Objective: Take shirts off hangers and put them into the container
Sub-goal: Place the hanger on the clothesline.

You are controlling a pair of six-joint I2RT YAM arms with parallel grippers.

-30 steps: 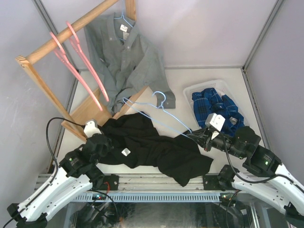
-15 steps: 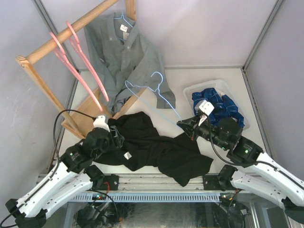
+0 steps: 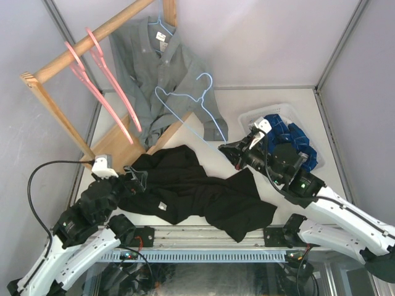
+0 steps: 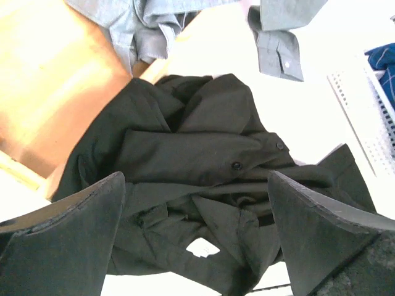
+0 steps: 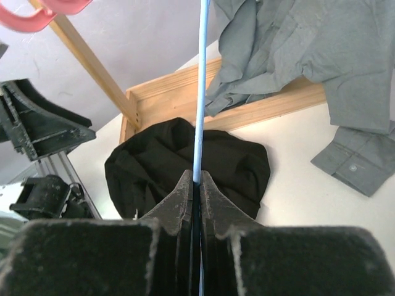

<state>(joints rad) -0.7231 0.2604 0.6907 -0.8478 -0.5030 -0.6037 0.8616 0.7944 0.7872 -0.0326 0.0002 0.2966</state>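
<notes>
Gaping wide over the black shirt, the left gripper holds nothing; the right wrist view shows the right gripper pinching a blue hanger. Overhead: three shirts, four hangers, plaid shirt in basket, grey shirt racked

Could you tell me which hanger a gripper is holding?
The bare light-blue wire hanger, pinched in the right gripper. The pink hangers hang on the wooden rack, and the other blue one carries the grey shirt.
</notes>
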